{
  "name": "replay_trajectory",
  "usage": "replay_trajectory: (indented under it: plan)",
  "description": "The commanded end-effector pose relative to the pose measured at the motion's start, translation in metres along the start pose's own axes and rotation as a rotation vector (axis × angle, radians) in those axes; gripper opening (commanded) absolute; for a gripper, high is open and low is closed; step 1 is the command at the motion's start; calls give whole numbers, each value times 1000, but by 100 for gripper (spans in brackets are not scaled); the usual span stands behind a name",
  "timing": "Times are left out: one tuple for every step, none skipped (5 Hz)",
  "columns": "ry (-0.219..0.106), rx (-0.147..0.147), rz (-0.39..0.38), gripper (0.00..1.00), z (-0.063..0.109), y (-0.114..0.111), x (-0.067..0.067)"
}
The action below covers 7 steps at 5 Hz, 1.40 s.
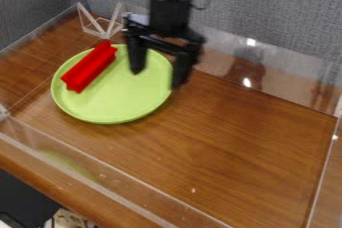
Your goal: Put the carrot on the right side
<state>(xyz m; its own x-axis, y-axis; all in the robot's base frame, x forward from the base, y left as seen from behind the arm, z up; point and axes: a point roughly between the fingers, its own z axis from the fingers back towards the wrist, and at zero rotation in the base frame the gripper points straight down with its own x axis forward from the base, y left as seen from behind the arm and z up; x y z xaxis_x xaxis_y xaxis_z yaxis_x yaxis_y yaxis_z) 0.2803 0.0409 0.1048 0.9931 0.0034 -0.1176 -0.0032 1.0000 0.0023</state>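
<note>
- Camera view: black two-finger gripper (158, 64) points down over the plate's rear right part, jaws spread wide, nothing between them.
- Bright red blocky carrot bar (90, 65), rounded edges, lies on round lime-green plate (120, 102), left side, apart from fingers.
- Glossy brown wood-grain table (227, 142), clear acrylic walls (287, 57), grey textured backdrop (267, 2).

**Materials and finishes**

Tabletop (227, 132): brown wood grain, glossy, reflective. Plate (120, 107): lime-green, smooth plastic look, slight sheen. Carrot (88, 66): red, smooth, plastic-like. Hand (162, 64): black, matt, hard. Side walls (287, 64): clear glossy acrylic. Far backdrop (267, 7): grey, rough, cloth-like.
</note>
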Motion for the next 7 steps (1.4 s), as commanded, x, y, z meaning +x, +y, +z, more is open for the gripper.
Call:
replay_trajectory:
  plan:
    - [-51,15,83,100,13,43,0]
    - [-76,12,134,100,19,54,10]
    - [-78,14,213,100,10,65,8]
    - [-84,17,291,100,1,77,9]
    - [-93,30,282,100,-12,98,14]
    - [-121,47,253,100,-20,115,21]
    - [-144,59,208,100,-25,125,30]
